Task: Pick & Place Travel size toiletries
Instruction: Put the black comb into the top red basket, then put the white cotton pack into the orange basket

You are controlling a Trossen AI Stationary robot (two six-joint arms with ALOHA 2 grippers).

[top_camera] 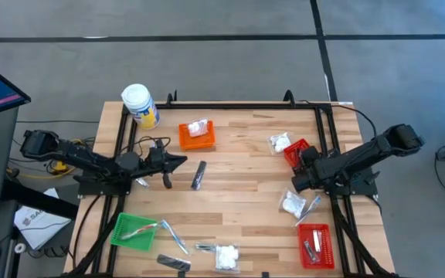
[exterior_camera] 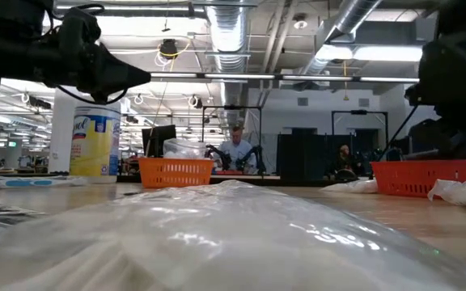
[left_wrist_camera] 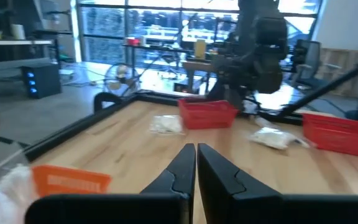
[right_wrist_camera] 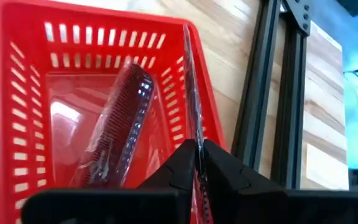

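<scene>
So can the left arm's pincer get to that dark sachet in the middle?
Probably yes. The left pincer is shut and points toward the dark sachet, which lies alone on bare wood with nothing between them.

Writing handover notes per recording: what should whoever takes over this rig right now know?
Left gripper: shut, empty, above the wooden table's left side.
Right gripper: fingers together at the rim of a red mesh basket that holds a dark ribbed sachet; unclear whether it pinches anything.
Done: white lumpy packet in the orange mesh basket; clear-wrapped stick in the green mesh basket.
Left: slim dark sachet mid-table, plus loose white packets and sticks.
</scene>
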